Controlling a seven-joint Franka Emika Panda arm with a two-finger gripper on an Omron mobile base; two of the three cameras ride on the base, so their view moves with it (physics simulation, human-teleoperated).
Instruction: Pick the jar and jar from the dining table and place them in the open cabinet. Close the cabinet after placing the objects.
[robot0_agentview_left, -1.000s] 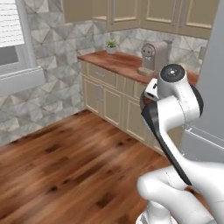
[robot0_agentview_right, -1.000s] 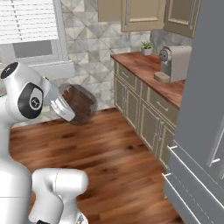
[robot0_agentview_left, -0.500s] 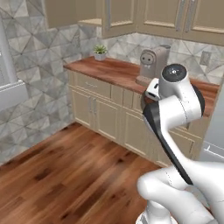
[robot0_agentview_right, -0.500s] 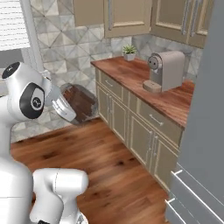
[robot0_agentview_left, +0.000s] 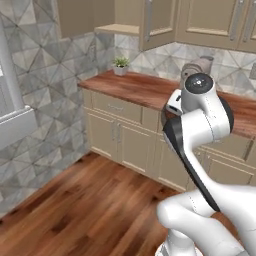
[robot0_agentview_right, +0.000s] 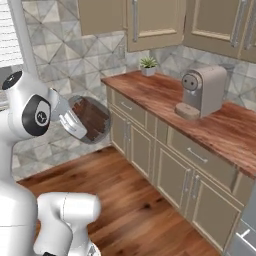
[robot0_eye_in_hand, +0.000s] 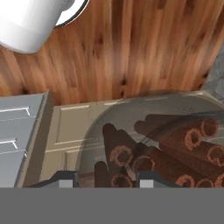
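Gripper (robot0_eye_in_hand: 105, 180) clamped on jar (robot0_agentview_right: 91, 119) of brown sticks, held above wood floor (robot0_agentview_right: 145, 210), left of coffee machine (robot0_agentview_right: 202, 91), well apart.

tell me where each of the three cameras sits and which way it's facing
Left base view: behind the arm on its left, facing the counter with the potted plant; white arm at lower right.
Right base view: behind on the right, facing the same counter and the coffee machine; arm at lower left, the jar carried at its end.
Hand view: on the hand, looking along the pincer through the jar at brown sticks and floor.
Both base views share counter, plant and coffee machine.
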